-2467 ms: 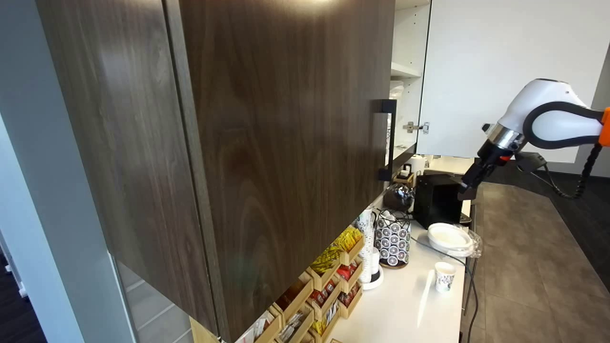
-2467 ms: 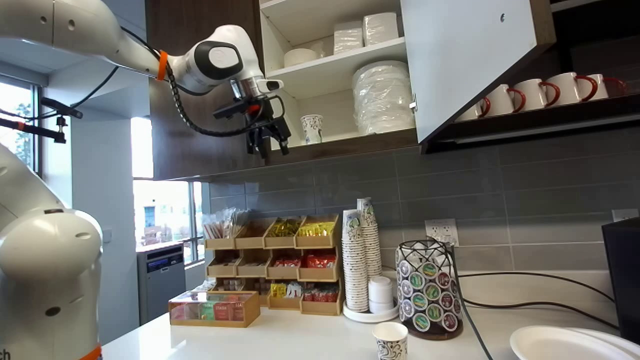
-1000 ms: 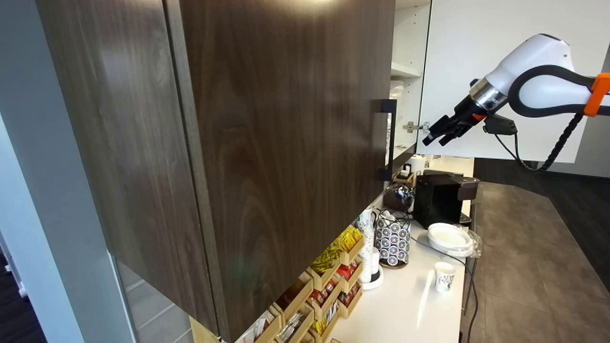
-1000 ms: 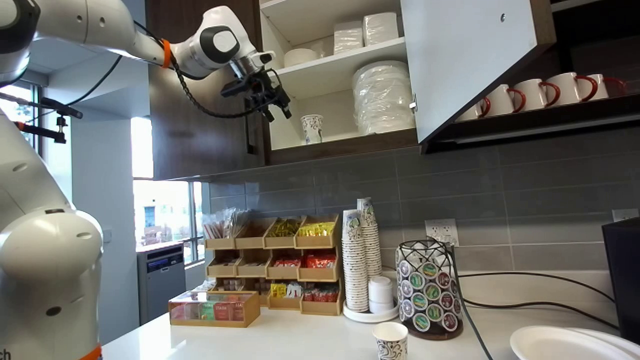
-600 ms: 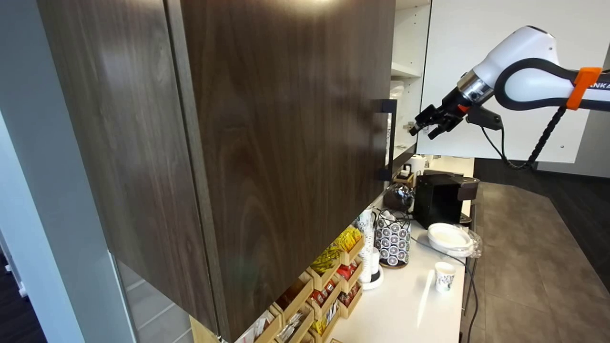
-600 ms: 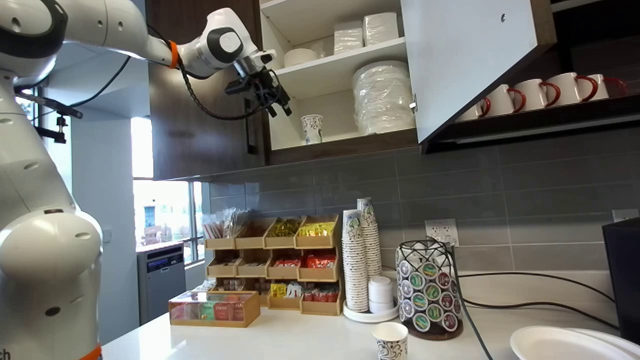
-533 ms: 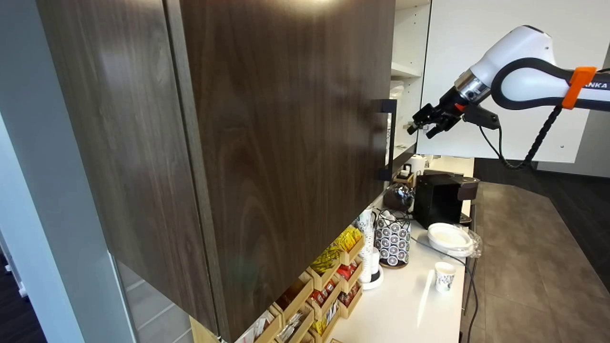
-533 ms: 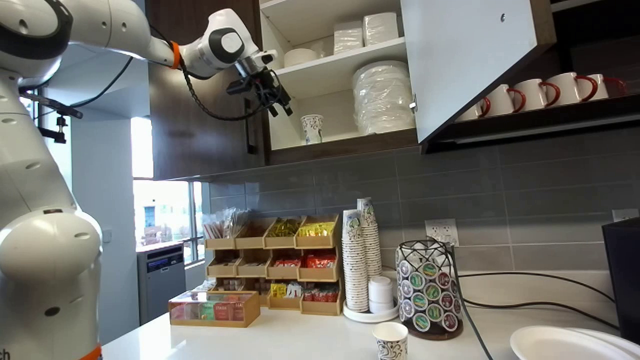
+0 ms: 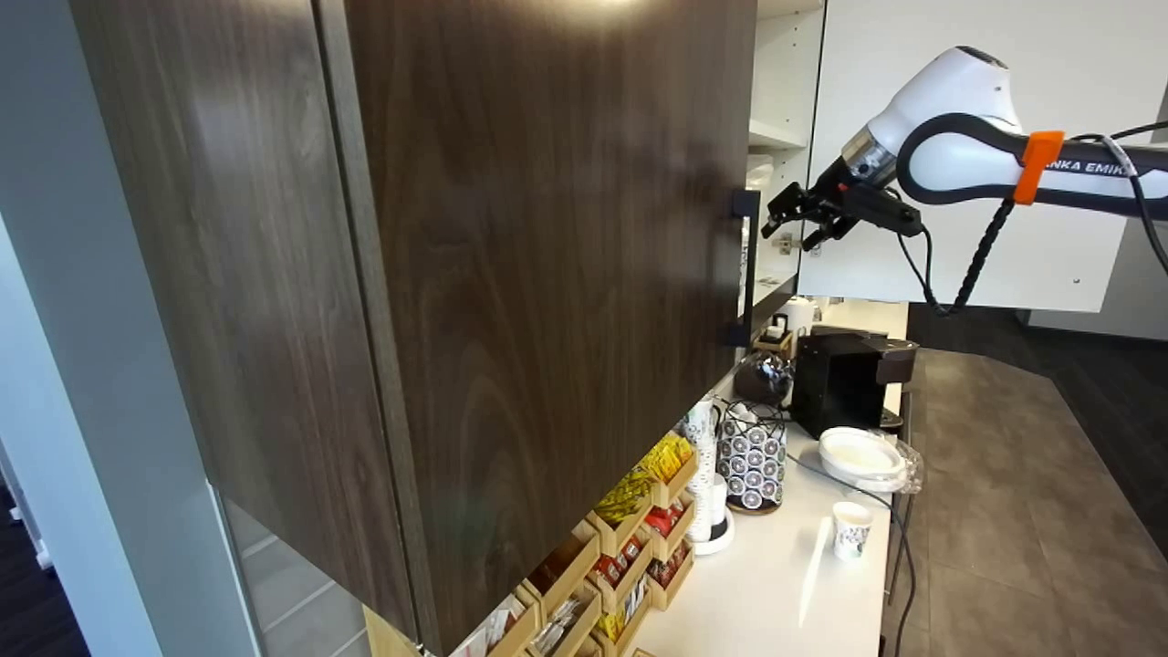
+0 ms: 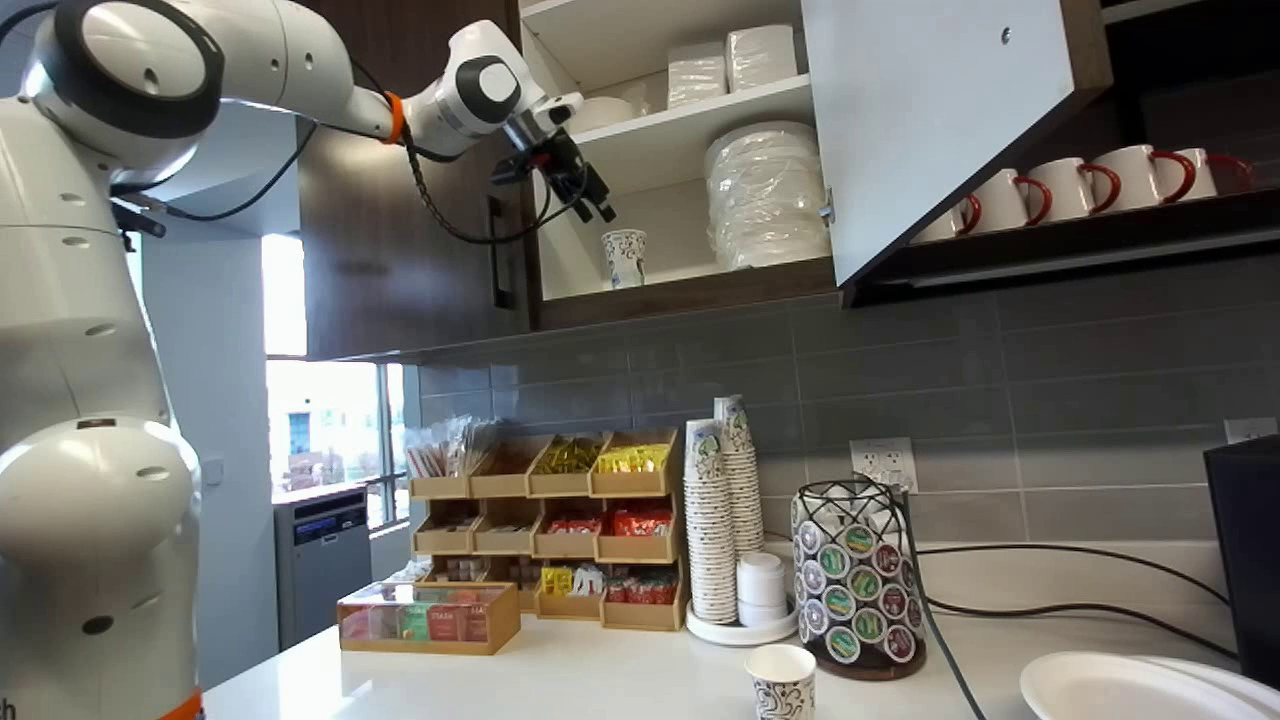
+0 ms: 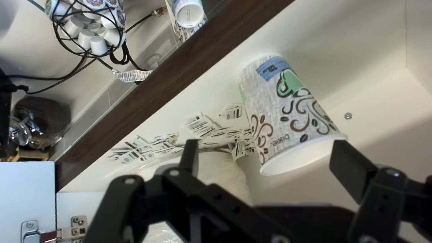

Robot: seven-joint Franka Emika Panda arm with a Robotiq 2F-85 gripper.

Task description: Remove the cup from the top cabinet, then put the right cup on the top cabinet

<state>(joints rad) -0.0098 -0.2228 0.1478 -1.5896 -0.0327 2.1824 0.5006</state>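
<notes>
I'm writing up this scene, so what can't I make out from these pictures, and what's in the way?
Inside bottom of the cabinet cup: hidden by its own wall, wrist view.
Whatever is behind the top cabinet's shut dark door: covered by it, both exterior views.
Print on the scattered white slips: too small, wrist view.
Base of the robot arm: cut off by the bottom edge, an exterior view.

Daylight washes out the window (image 10: 284,310), while glare spots the counter (image 10: 600,678) and cabinet (image 9: 557,274).

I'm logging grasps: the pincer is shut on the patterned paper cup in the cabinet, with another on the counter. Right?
Not shut: the wrist view shows the pincer open, the patterned paper cup ungripped in the cabinet. The rest stands.
</notes>
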